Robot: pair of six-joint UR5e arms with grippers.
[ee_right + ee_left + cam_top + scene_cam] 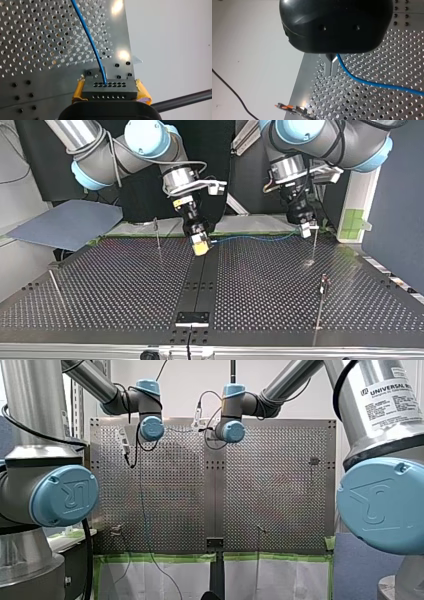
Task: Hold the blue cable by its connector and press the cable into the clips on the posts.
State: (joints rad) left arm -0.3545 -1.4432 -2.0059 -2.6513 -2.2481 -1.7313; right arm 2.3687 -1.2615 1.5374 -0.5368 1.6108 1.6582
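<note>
The blue cable (255, 239) hangs stretched between my two grippers above the table's far edge. My right gripper (200, 247), at the top view's middle, is shut with its yellow pads (143, 93) on the grey connector (110, 86), and the cable (88, 40) leaves it ahead. My left gripper (305, 230), at the top view's right, is shut on the cable right by a thin post (314, 245). In the left wrist view its metal fingers (332, 65) pinch the cable (374, 84). A clip with orange marks (290, 108) lies ahead of the left gripper.
More thin posts stand on the perforated table (125, 285): one behind at the top view's left (157, 234), one near the left edge (55, 289), one at the front right (321, 296). A black centre strip (199, 280) divides the table. Green tape (160, 558) marks the far edge.
</note>
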